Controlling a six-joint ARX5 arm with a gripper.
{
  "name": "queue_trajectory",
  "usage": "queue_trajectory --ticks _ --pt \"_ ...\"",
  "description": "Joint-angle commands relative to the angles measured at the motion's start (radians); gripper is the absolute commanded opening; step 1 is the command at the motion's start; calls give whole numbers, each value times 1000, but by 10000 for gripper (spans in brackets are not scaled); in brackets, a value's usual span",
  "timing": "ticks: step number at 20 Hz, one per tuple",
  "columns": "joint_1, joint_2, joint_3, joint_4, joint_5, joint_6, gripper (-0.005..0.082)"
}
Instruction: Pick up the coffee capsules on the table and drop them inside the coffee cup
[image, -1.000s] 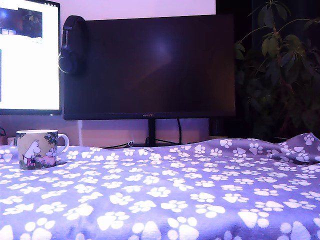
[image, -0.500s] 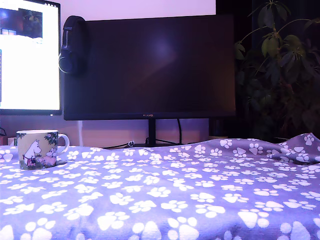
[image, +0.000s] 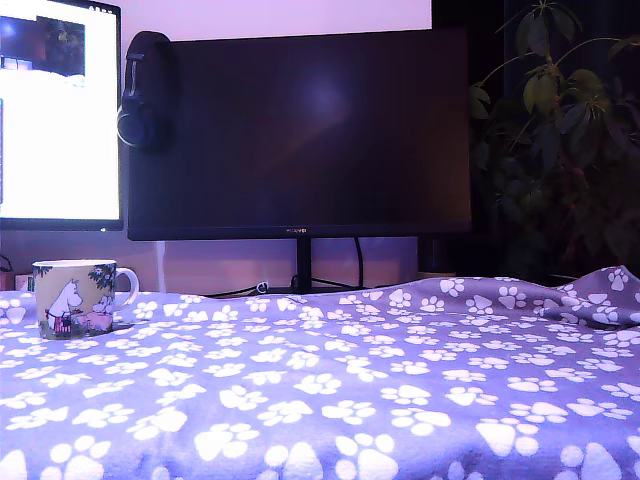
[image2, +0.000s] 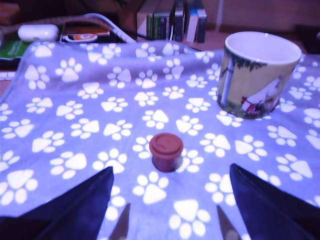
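**Q:** What's on your feeds right now?

**Me:** Biggest thing first: the table (image: 330, 390), covered in that purple-blue cloth with white paw prints, fills the lower half of the exterior view. Behind it I've got a big dark monitor (image: 300, 130), a lit screen (image: 55, 110) at the exterior view's left, headphones (image: 145, 90) hung on the dark monitor's corner, and a leafy plant (image: 560, 130) on the exterior view's right.

**Q:** And the cup?

**Me:** The coffee cup (image: 78, 297) stands upright on the cloth at the exterior view's far left, handle pointing toward the monitor stand. On the wrist cam it's the same cup (image2: 260, 72), and I can't see anything inside from this angle.

**Q:** Capsule? Gripper?

**Me:** One brown coffee capsule (image2: 166, 151) sits on the cloth, near the cup but not touching. The gripper (image2: 170, 210) is spread wide with nothing in it, dark fingers (image2: 75, 205) either side, capsule just ahead of the gap.
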Motion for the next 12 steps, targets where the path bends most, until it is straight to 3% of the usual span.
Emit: queue_trajectory --ticks 1,8,12 --pt "1 63 -16 69 2 5 676" --pt "8 353 -7 347 -2 5 676" --pt "12 487 27 421 -1 5 676"
